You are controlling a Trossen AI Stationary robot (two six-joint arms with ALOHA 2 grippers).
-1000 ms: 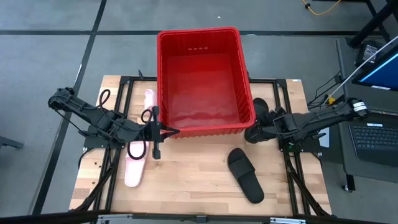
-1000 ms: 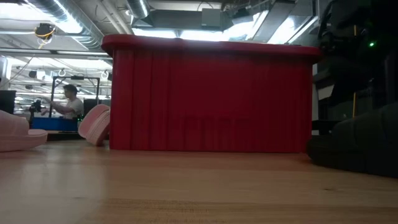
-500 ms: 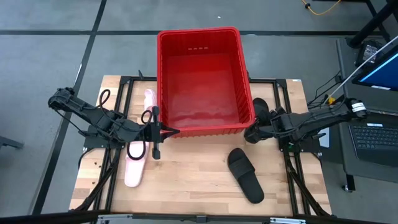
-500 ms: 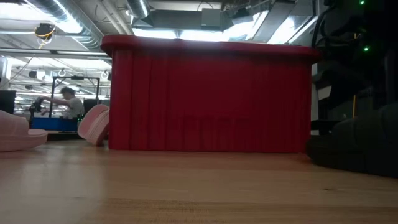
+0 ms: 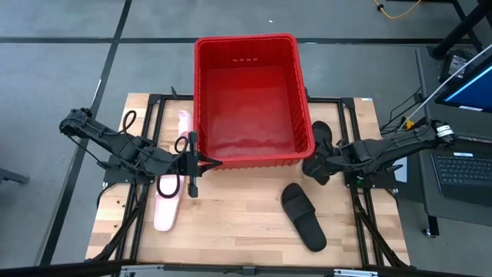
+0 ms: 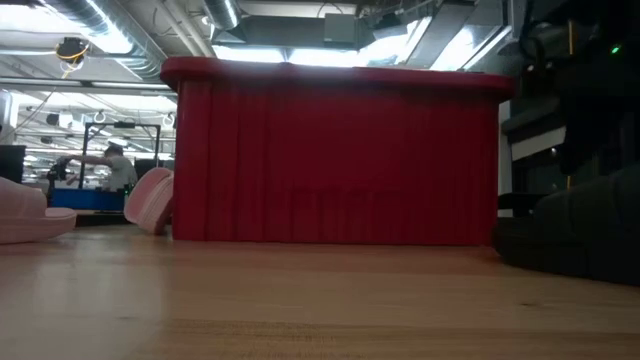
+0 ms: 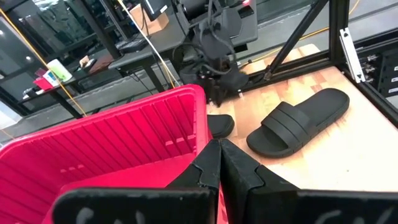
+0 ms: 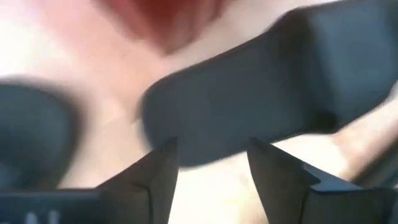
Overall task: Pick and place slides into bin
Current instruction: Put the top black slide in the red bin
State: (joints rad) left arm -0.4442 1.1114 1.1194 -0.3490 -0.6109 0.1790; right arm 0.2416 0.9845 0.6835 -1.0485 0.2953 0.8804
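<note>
Spread apart, the right gripper's (image 5: 315, 165) jaws hover above 1 matte black wide-strap slide (image 5: 321, 138) beside the large rectangular bright red plastic bin (image 5: 252, 154); the left gripper (image 5: 209, 162), closed, waits at the bin's near-left corner.

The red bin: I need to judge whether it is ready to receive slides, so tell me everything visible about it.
The bin is a large rectangular bright red plastic crate, open-topped and upright, with ribbed walls and a rolled rim. Its inside looks empty. It stands at the table's far middle, overhanging the far edge. A pink slide lies along its left wall, a black slide beside its right near corner. The left gripper, shut, sits at its near left corner; contact cannot be told.
</note>
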